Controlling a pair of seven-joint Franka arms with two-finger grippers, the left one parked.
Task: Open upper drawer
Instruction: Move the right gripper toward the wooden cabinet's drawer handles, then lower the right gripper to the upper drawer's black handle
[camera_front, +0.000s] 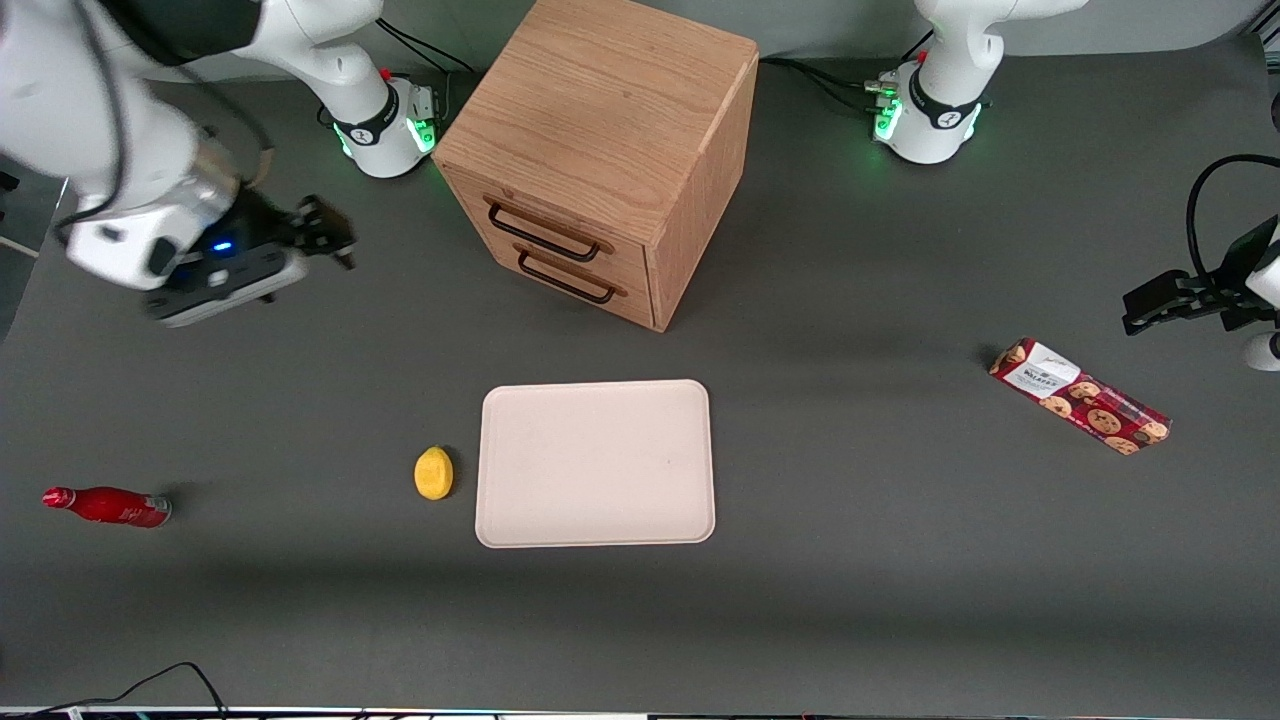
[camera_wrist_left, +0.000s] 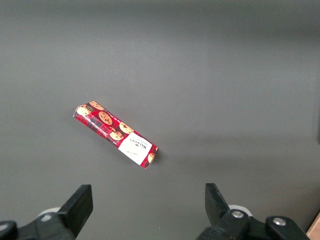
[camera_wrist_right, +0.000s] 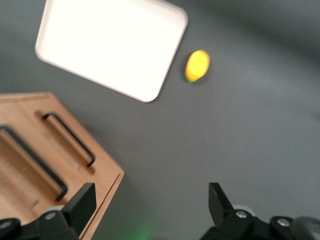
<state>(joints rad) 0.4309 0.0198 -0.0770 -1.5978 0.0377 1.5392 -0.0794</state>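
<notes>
The oak cabinet (camera_front: 600, 110) stands at the back middle of the table. Its upper drawer (camera_front: 540, 226) is shut, and its thin dark handle (camera_front: 545, 240) sits just above the lower drawer's handle (camera_front: 568, 280). My right gripper (camera_front: 328, 235) hangs above the table toward the working arm's end, level with the drawer fronts and well apart from them. It is open and empty. In the right wrist view the open gripper (camera_wrist_right: 151, 200) is beside the cabinet's front corner, with the upper drawer's handle (camera_wrist_right: 34, 167) and the lower handle (camera_wrist_right: 67, 139) showing.
A pale tray (camera_front: 595, 463) lies nearer the front camera than the cabinet, with a lemon (camera_front: 433, 472) beside it; both show in the right wrist view, tray (camera_wrist_right: 110, 45) and lemon (camera_wrist_right: 197, 65). A red bottle (camera_front: 108, 506) lies toward the working arm's end. A cookie box (camera_front: 1080, 396) lies toward the parked arm's end.
</notes>
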